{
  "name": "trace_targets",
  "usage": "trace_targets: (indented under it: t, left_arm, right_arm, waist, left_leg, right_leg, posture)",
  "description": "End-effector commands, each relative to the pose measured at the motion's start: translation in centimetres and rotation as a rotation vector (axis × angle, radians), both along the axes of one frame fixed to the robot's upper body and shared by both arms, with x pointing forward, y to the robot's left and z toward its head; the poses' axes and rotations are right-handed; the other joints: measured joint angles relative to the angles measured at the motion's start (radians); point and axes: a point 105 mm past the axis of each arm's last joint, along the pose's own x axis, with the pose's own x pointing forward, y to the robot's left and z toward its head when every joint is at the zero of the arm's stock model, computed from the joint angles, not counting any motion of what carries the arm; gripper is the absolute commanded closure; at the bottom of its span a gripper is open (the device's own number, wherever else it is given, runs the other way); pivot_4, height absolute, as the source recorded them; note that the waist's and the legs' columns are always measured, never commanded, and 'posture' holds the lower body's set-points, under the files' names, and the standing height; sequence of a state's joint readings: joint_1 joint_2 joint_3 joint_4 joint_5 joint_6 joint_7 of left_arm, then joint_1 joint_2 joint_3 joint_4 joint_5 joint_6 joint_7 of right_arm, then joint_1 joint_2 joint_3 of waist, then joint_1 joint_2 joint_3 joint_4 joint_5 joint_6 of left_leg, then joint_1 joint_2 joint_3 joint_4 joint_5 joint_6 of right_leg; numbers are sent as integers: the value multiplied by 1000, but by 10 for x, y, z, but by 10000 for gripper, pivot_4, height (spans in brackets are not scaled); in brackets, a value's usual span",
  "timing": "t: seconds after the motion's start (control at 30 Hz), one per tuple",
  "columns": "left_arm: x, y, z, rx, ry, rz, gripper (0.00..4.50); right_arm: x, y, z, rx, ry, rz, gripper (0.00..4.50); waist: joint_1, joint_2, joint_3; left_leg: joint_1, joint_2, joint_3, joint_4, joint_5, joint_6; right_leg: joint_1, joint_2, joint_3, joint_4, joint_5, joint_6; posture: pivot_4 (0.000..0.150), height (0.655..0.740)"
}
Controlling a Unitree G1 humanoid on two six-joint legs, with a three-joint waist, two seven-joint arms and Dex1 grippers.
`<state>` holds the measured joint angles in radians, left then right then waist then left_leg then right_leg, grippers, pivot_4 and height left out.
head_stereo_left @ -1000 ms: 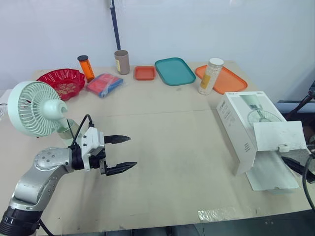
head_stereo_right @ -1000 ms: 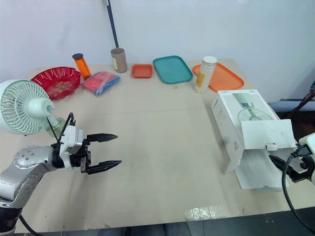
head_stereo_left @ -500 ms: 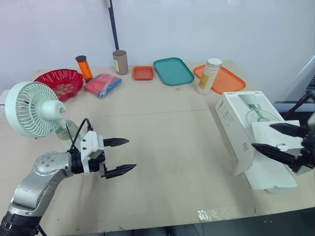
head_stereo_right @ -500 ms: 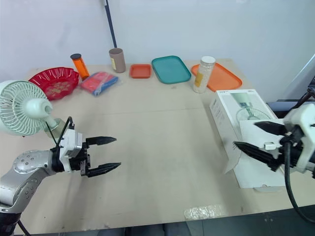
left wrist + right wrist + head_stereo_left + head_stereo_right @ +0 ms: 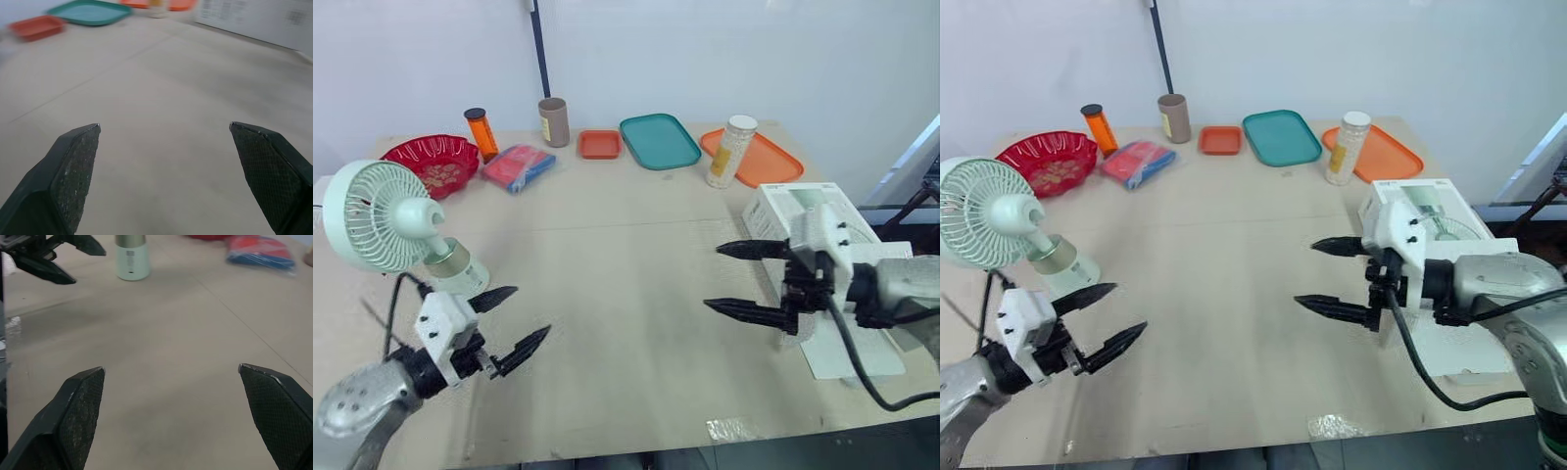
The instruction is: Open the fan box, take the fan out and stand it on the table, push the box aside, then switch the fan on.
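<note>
In the right wrist view, the wide-spread right gripper (image 5: 170, 367) faces fan base (image 5: 131, 258) and wide-spread left gripper (image 5: 87, 266)

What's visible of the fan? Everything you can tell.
The fan is pale mint plastic: round caged head, smooth rear hub, short neck, cylindrical base with a tan band. It stands upright on the table near its left edge, head facing the robot's left. Only the table touches it; the left gripper hovers nearby, jaws open. Running or not: cannot tell.
</note>
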<state>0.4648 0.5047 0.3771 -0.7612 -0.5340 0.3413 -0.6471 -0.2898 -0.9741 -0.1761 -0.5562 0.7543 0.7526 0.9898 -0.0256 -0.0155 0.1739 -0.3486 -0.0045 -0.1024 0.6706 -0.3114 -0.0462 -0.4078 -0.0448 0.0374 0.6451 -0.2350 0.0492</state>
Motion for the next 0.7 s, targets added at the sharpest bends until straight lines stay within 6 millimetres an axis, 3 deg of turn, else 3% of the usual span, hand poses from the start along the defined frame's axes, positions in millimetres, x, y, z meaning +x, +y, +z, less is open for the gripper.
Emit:
trace_targets:
  t: [0.03, 0.13, 0.3, 0.47, 0.7]
  left_arm:
    - [-14, 20, 15, 26, -79, 182, 0]
    - [-31, 43, 13, 24, -72, 362, 0]
    - [-43, 65, 6, 16, -48, 510, 0]
    - [-47, 81, 4, 19, -46, 588, 0]
    - [-41, 111, 16, 62, -82, 634, 0]
  right_arm:
    - [1, 9, 3, 5, -33, 66, 459]
    - [1, 18, 0, 5, -50, 138, 459]
    - [9, 30, 2, 38, -61, 167, 459]
    - [13, 40, 1, 75, -59, 168, 459]
    - [13, 54, 5, 152, -18, 179, 459]
  waist:
    - [2, -1, 0]
    - [4, -2, 0]
    - [5, -3, 0]
    - [5, -3, 0]
    - [5, -3, 0]
  left_leg:
    - [0, 0, 0, 0, 0, 0]
    - [0, 0, 0, 0, 0, 0]
    - [0, -1, 0, 1, 0, 0]
    - [0, 0, 0, 0, 0, 0]
    - [0, 0, -1, 0, 0, 0]
  right_leg:
    - [0, 0, 0, 0, 0, 0]
    - [1, 0, 0, 0, 0, 0]
    - [1, 0, 0, 0, 0, 0]
    - [0, 0, 0, 0, 0, 0]
    - [0, 1, -1, 0, 0, -1]
  posture:
    - [1500, 7400]
    - [1500, 7400]
    - [1500, 7400]
    - [1500, 7400]
    - [1500, 7400]
